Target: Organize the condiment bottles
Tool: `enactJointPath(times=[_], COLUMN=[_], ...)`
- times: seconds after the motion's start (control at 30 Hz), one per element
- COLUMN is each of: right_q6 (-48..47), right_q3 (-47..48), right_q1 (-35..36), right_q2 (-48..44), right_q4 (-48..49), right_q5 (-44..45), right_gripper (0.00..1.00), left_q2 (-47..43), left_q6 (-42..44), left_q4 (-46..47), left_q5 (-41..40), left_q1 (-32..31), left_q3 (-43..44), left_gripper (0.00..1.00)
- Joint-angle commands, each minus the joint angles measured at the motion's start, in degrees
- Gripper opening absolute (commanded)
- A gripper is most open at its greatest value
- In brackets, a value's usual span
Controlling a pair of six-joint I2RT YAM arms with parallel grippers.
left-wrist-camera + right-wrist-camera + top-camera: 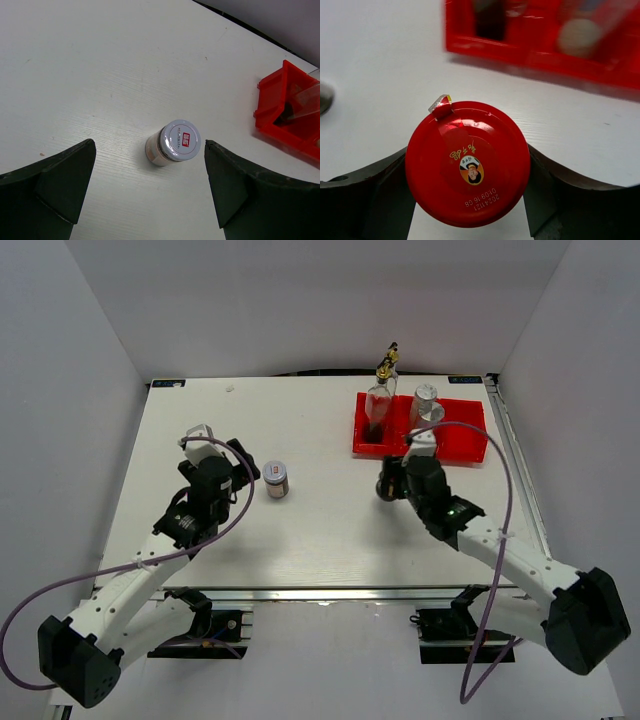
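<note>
Evidently the right gripper [467,176] was pinching the red-lidded jar [467,162], one finger against each side just below the lid's rim. It sat just in front of the red tray [455,450], where a tall glass bottle [378,412] and a pale shaker [424,405] already stood. Whether the jar's base touched the tabletop [330,530] could not be told. It looked rigid and probably glass, so fairly heavy if full, smooth-walled and breakable. A firm hold on the body under the lid seemed safer than one on the lid itself.

The left gripper [149,175] hung spread wide over the silver-lidded jar [173,144], which stood upright and alone on the tabletop, well apart from the tray. Small and hard, it would likely be light; its round sides called for a centred grip low on the body.
</note>
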Motion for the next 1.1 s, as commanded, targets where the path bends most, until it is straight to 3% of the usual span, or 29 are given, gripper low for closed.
enactJointPath(times=[0.0,0.2,0.37,0.53,0.83,1.07], right_q6=[3.82,3.38,1.89,-2.06,-3.21,-0.05], right_q3=[0.30,5.21,14.60,23.40,42.29,46.01], right_q1=[-8.15,-22.57,-32.41,-35.06,-38.67,-39.02], right_q2=[-5.40,-5.68,3.02,15.30,34.65,41.17], right_q4=[2.25,2.60,4.96,10.59,10.86,10.59], right_q5=[7.29,11.08,5.28,3.00,1.14,-0.79], right_gripper=[0.14,0.13,0.12,0.12,0.12,0.12], left_q2=[0.35,1.40,2.19,4.21,6.59,7.47], left_q6=[-0.01,-0.19,-0.01,0.43,0.69,0.78], left_q4=[0.74,0.39,0.83,0.65,-0.31,-0.58], left_q5=[-0.34,-2.19,-2.98,-3.51,-5.97,-6.59], left_q1=[0.33,0.33,0.33,0.33,0.33,0.33], left_q3=[-0.47,-0.20,0.06,0.85,2.17,2.61], left_gripper=[0.98,0.98,0.98,0.98,0.98,0.98])
